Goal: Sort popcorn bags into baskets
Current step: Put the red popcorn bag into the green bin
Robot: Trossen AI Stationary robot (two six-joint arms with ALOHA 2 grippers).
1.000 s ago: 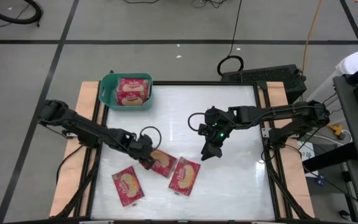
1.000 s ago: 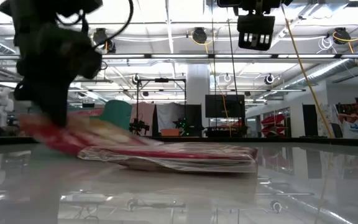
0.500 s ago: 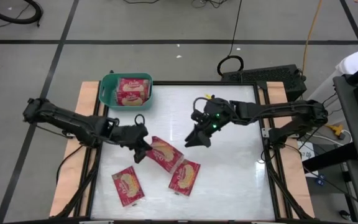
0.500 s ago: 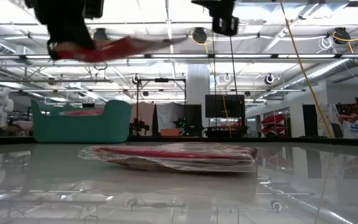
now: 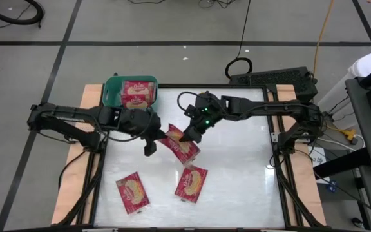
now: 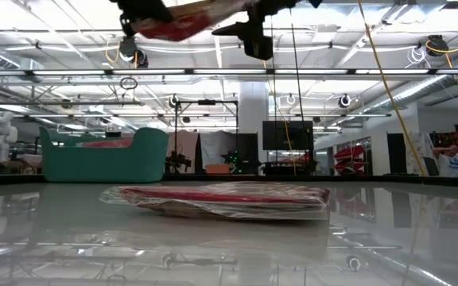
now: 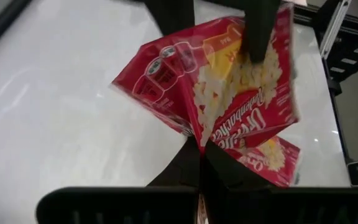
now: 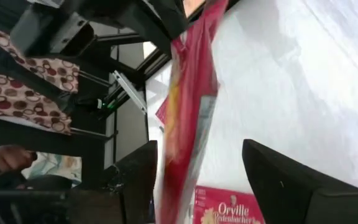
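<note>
Above the middle of the table (image 5: pixel 237 167), the left gripper (image 5: pixel 154 138) is clenched on one edge of a red popcorn bag (image 5: pixel 180 143) and holds it in the air; the low view shows this lifted bag (image 6: pixel 183 17) well clear of the table, near the top of the picture. In the left wrist view the two dark fingers (image 7: pixel 194 171) pinch the bag's lower edge, and the bag (image 7: pixel 229 87) fans out beyond them. The right gripper (image 5: pixel 189 134) is at the bag's other side with its jaws spread, one on each side of the bag, not yet pressing it. Two more bags lie flat on the table nearer the front edge: one (image 5: pixel 191 182) just below the lifted one, the other (image 5: pixel 132 192) toward the left. The green basket (image 5: pixel 111 90) stands at the table's far left corner with bags (image 5: pixel 137 94) lying inside it.
</note>
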